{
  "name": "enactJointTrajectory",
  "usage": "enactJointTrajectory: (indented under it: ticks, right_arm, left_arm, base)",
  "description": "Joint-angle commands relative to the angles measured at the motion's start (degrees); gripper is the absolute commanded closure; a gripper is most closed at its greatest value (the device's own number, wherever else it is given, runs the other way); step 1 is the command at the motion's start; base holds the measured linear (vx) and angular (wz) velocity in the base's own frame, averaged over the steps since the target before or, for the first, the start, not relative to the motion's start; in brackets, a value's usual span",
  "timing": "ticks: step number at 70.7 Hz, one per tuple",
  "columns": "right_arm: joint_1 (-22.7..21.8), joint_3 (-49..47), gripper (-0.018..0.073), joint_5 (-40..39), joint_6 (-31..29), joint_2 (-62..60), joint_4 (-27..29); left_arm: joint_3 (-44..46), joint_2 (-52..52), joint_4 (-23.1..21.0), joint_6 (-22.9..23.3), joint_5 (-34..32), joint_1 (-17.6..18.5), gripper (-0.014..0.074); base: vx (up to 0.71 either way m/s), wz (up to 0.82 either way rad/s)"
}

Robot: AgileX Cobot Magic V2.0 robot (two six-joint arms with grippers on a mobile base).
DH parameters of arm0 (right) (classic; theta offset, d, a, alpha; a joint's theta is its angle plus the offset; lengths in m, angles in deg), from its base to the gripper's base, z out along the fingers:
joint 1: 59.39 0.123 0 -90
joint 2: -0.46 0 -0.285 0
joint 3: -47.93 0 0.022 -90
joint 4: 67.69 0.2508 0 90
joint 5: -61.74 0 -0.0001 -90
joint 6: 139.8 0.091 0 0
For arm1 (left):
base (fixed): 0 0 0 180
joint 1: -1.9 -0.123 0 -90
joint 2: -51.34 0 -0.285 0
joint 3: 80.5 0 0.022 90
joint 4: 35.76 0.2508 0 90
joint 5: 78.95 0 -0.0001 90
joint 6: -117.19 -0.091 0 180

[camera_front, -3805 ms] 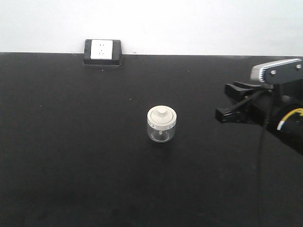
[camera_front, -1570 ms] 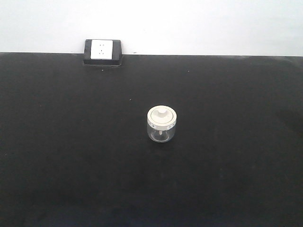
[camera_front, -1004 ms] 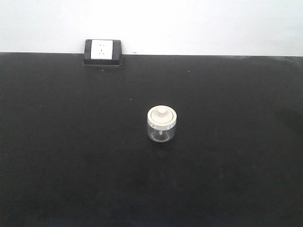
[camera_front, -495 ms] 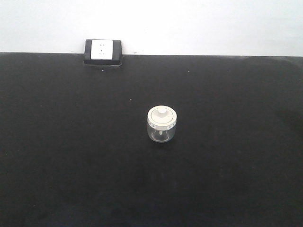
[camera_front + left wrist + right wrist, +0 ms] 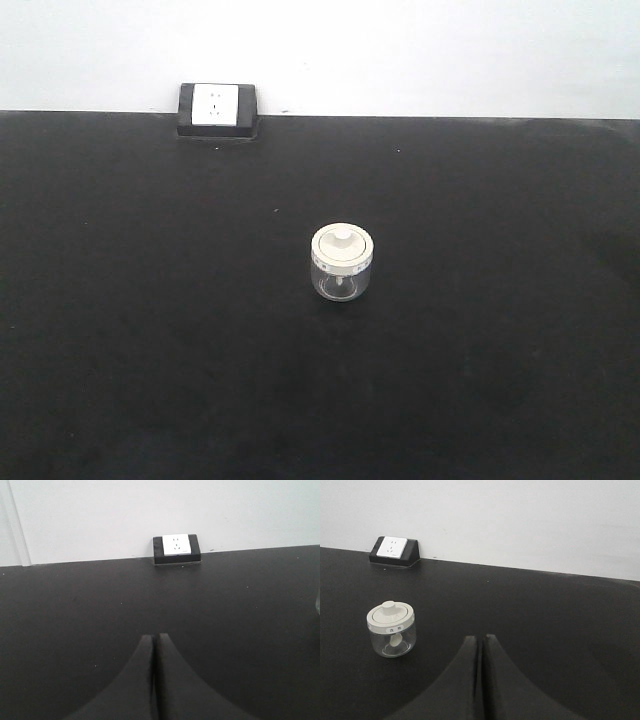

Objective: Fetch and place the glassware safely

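Spanning every view, black tabletop; white wall behind; right gripper low over tabletop, fingers pressed together, nothing between; left gripper likewise, fingers meeting, nothing held; wall socket block at far edge, ahead of left gripper; glass jar upright, cream lid on, ahead-left of right gripper, well apart, untouched.

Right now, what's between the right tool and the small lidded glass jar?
Nothing: the right wrist view shows only bare black tabletop between the shut right tool and the jar.
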Motion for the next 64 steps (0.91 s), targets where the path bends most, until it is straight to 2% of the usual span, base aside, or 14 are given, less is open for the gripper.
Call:
enactJointTrajectory:
  ticks: [1,64]
  right_arm:
    - [-0.2,-1.5,0.0563,-3.9,-0.5,0.5,-0.8]
    - [-0.2,-1.5,0.0563,-4.7,-0.5,0.5,-0.4]
  left_arm:
    - [-1.7,0.1,-0.6,0.4,-3.6,0.4,0.0603]
    - [-1.7,0.1,-0.6,0.4,-3.6,0.4,0.0603]
  base:
    - [0.0,0.0]
    - [0.0,0.0]
